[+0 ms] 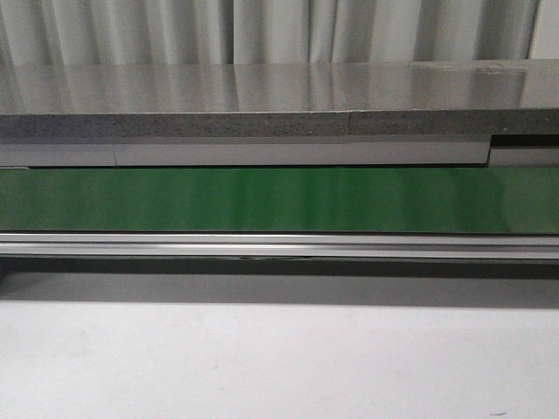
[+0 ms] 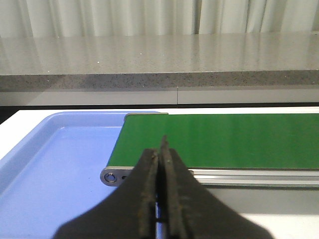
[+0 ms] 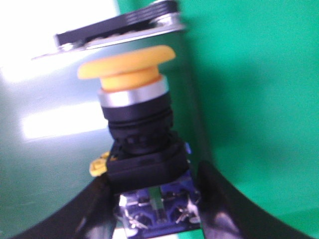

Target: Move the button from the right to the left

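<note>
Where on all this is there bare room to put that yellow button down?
The green belt lies bare between its metal rail and the grey counter. The blue tray at the belt's end is bare too. It is tight only at the right pincer, shut on the button. The left pincer is shut, holding nothing.

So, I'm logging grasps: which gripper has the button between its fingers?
The right gripper: the yellow-capped button sits between its fingers. The left gripper is shut on nothing, above the green belt's end.
</note>
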Motion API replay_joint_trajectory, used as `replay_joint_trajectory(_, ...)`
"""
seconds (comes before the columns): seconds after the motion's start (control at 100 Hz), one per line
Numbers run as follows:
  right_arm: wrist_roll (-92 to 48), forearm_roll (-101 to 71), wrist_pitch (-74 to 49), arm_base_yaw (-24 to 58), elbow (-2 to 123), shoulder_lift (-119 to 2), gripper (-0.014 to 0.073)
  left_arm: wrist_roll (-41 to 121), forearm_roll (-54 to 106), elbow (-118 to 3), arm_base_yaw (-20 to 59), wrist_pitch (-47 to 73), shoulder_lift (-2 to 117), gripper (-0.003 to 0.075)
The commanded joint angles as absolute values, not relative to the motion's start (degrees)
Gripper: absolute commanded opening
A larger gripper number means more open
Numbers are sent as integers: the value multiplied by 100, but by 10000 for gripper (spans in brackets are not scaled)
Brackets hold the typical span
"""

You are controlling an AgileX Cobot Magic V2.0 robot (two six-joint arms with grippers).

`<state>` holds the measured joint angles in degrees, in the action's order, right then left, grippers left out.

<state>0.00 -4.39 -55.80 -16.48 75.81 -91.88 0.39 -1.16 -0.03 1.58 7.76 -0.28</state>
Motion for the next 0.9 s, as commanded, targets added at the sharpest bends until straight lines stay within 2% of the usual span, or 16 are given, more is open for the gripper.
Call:
replay_joint_trajectory(0.0,214,-518,-5443,-1353,7754,-9099,248,0,-104,250,142,337,-211,-20)
replay_joint_trajectory(0.36,380,-301,-5552,-914,7754,-9760,265,0,-104,250,142,337,-211,-20)
replay_joint_trajectory(0.43,380,-301,-5558,-914,7754,-9811,321,0,-104,250,142,337,-211,-20)
replay_joint_trajectory(0.55,380,-290,-5576,-914,7754,-9846,523,0,-104,250,142,337,-211,-20)
replay_joint_trajectory(0.62,380,-290,-5571,-914,7754,-9818,608,0,-104,250,142,337,-211,-20)
replay_joint_trajectory(0.67,380,-290,-5571,-914,7754,-9782,631,0,-104,250,142,337,-211,-20)
replay_joint_trajectory(0.89,237,-290,-5587,-645,7754,-9313,633,0,-104,250,142,337,-211,-20)
